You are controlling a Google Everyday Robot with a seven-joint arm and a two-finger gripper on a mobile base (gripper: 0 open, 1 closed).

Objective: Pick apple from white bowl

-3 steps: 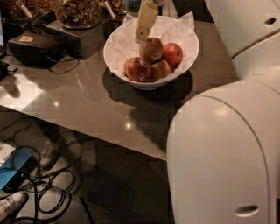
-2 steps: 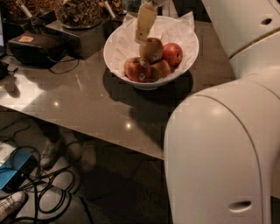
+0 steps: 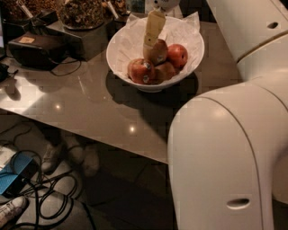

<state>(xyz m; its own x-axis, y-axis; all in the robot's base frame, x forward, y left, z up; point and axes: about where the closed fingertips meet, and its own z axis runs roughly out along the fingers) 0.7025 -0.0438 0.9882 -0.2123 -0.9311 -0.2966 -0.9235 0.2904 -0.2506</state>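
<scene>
Far left on the worktop (image 3: 90, 105): a black box (image 3: 36, 47) w/ a cable, and behind it containers of dark brownish food (image 3: 81, 11). On the floor below are shoes (image 3: 54, 155) and loose cables (image 3: 45, 197).

Centre: the white bowl (image 3: 153, 86), paper-lined, sits near the worktop's back edge. At its front left is a red apple w/ a sticker (image 3: 141, 71), w/ another apple (image 3: 166, 71) just beside it. The apple (image 3: 159, 53), yellow-gold, lies on top in the middle of the pile, and the deep red apple (image 3: 178, 55) touches its right side. The gripper (image 3: 153, 28) comes down from above, its tip against the apple's upper left. Can't tell whether it's apart or clamped on the fruit. Right side of the view is filled by the arm's white body (image 3: 225, 157).

Step, as I judge it: at the grasp, lift not yet done, since the apple is still seated among the others. Next move calls for a firm close around it, then a straight-up lift so the neighbours and the paper (image 3: 184, 27) aren't dragged along. The apple is round and smooth, so slip is the risk.

Vs. 0.7 s ago: gripper slightly lower, towards the apple. Apple and the other fruit are in the same spots. The arm's body shows at most a slight shift.
</scene>
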